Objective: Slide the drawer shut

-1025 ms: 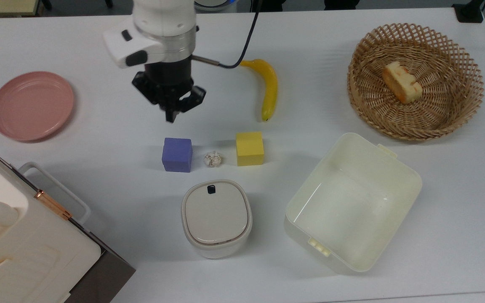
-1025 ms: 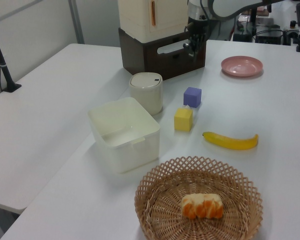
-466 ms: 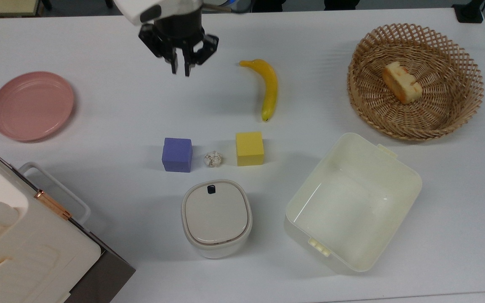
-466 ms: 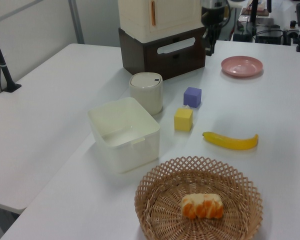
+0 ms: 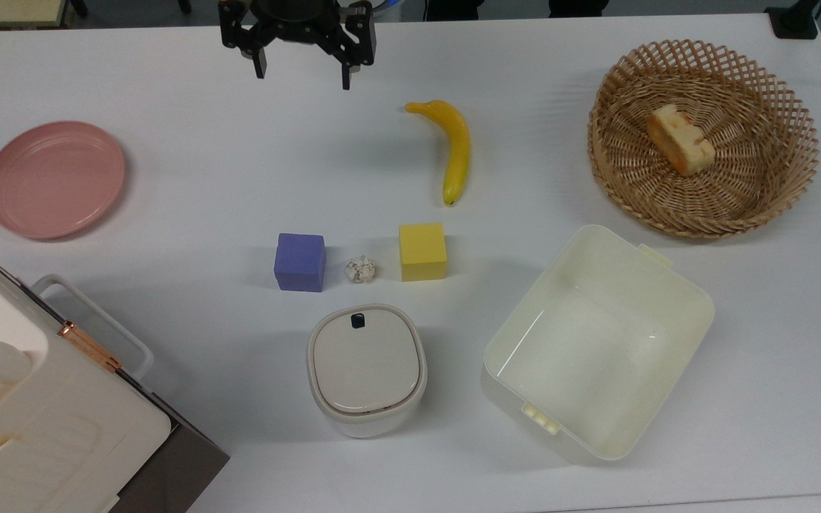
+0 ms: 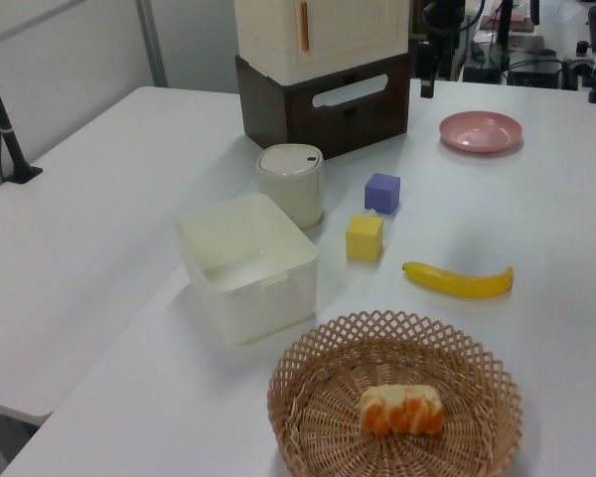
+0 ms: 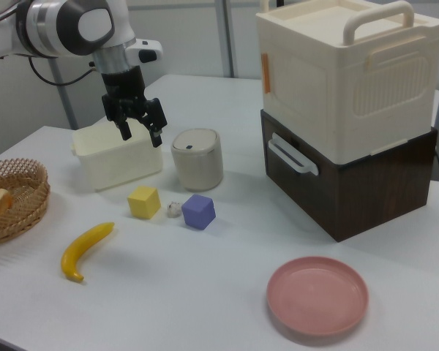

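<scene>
The drawer (image 7: 301, 141) has a dark brown front panel that sits flush with the face of its brown cabinet (image 7: 373, 190), and none of its light-wood box shows. Its white loop handle (image 7: 293, 156) sticks out from the front; I also see the handle (image 6: 350, 91) in the left view and the handle (image 5: 97, 324) at the top view's lower left. My gripper (image 5: 303, 75) hangs open and empty over the table's far edge, well away from the drawer. In the right view the gripper (image 7: 140, 134) only overlaps the cream bin in the picture.
A cream case with a copper latch (image 7: 347, 73) sits on the cabinet. On the table are a pink plate (image 5: 54, 178), purple block (image 5: 300, 261), yellow block (image 5: 422, 251), banana (image 5: 455, 149), lidded canister (image 5: 366, 367), cream bin (image 5: 596, 342) and wicker basket (image 5: 703, 135).
The gripper has pulled back from the table's middle toward the top view's upper edge, and its fingers have spread from nearly shut to wide open. The drawer has not moved.
</scene>
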Tool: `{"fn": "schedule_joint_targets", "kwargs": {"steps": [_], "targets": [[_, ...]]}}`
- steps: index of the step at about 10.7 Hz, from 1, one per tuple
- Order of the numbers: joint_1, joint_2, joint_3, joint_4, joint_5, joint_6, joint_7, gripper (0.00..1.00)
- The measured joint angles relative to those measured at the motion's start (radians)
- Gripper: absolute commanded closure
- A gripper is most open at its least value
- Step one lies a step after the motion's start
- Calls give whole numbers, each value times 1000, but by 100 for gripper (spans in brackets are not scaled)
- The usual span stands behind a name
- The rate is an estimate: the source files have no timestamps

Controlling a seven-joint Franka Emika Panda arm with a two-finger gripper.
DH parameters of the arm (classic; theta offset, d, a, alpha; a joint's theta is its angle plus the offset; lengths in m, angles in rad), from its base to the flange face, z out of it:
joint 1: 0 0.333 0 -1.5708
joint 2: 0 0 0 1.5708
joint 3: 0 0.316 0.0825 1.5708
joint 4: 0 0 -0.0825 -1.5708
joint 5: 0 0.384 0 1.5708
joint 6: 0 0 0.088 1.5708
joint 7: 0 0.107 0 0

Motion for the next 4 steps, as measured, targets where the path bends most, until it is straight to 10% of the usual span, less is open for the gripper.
{"fn": "schedule_joint_targets", "kwargs": {"steps": [4], "targets": [[2, -8, 8, -2, 9, -8, 0, 0]]}}
